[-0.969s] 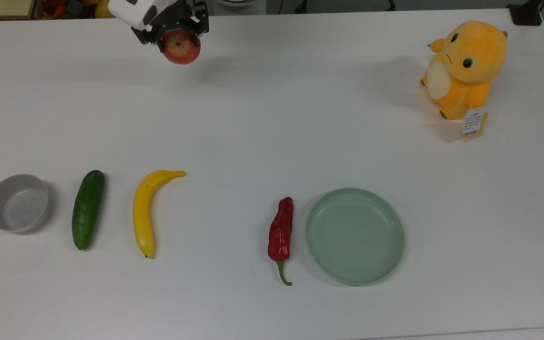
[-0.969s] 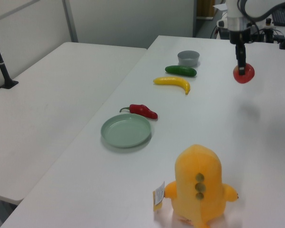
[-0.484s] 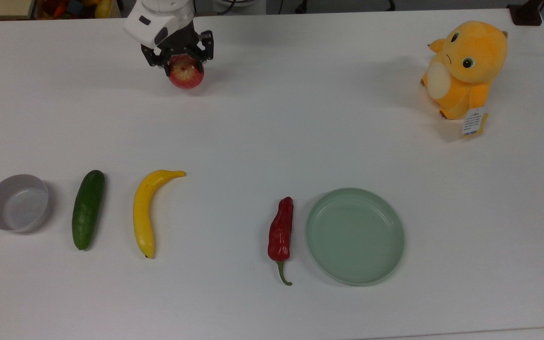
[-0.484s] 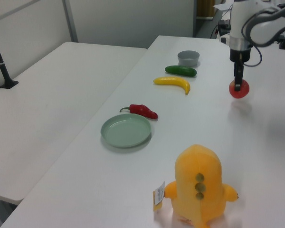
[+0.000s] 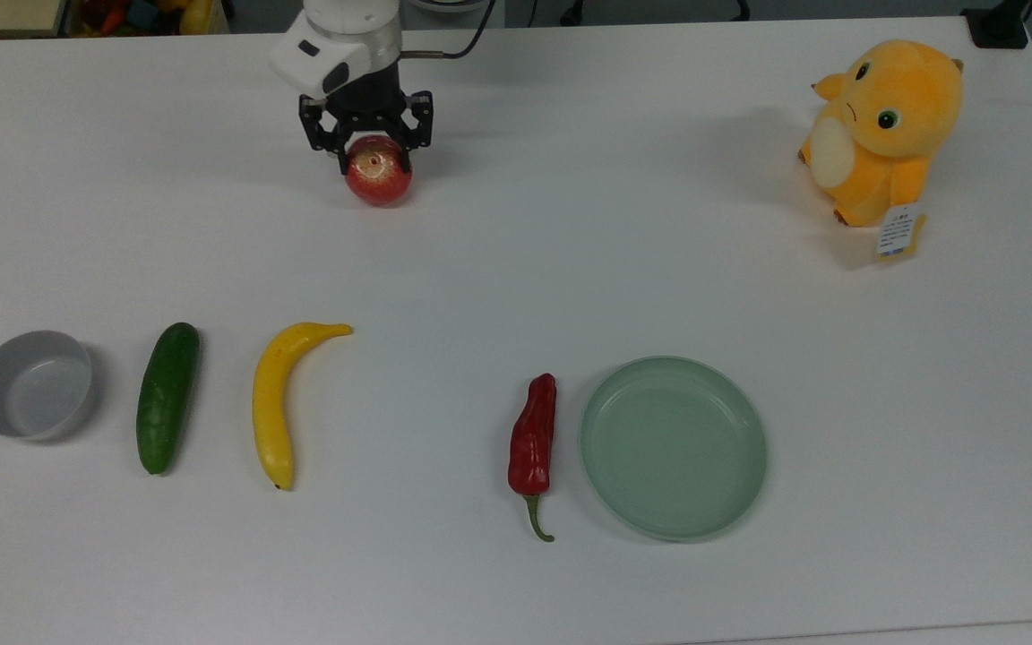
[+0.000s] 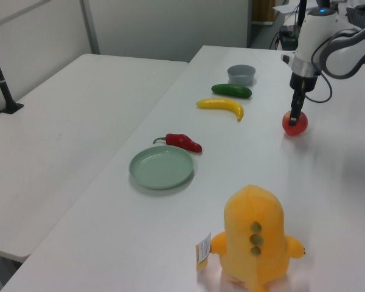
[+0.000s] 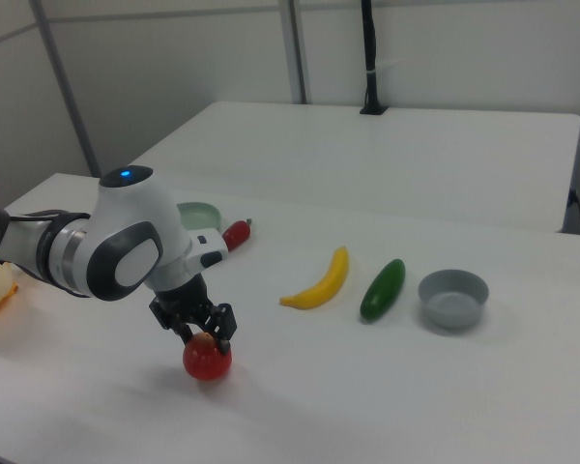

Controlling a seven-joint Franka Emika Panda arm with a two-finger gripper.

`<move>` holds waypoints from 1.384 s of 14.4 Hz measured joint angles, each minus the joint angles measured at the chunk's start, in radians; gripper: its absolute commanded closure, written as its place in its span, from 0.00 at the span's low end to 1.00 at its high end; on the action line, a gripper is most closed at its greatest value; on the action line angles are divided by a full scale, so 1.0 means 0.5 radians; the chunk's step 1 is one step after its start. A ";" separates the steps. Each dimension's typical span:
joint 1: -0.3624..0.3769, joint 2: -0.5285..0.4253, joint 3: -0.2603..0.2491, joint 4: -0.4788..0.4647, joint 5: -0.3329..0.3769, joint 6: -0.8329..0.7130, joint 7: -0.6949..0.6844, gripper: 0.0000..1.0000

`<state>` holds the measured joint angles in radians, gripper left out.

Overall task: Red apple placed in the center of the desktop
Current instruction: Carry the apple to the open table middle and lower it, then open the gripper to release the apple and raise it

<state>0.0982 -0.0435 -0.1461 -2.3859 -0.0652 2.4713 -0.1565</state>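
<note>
Red apple (image 5: 378, 182) sits on the desktop (image 5: 516, 269), clamped from above by the downward-pointing pincer (image 5: 376, 158).

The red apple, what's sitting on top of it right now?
The end effector sits over the red apple, its fingers closed around the upper part. The speckled top near the stem is partly visible; the apple's far side is covered. Below it is the bare desktop.

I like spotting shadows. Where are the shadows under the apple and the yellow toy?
In the top view, a soft grey shadow spreads left of the yellow toy; the apple has faint shade behind it. In the right view, a dim patch lies under the apple.
</note>
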 measured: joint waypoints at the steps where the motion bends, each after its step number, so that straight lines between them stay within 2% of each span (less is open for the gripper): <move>1: 0.005 0.001 0.015 0.000 -0.001 0.005 0.026 0.29; 3: 0.000 -0.002 0.015 0.001 -0.001 -0.014 0.036 0.07; 4: -0.004 -0.004 0.015 0.001 -0.001 -0.028 0.041 0.00; 8: -0.006 -0.006 0.015 0.064 -0.001 -0.216 0.054 0.00; 15: -0.006 -0.050 0.015 0.436 0.033 -0.683 0.086 0.00; 17: -0.006 -0.065 0.016 0.654 0.136 -0.927 0.087 0.00; 20: -0.006 -0.081 0.017 0.967 0.209 -1.228 0.087 0.00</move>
<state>0.0952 -0.0842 -0.1377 -1.9024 0.0394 1.8570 -0.1128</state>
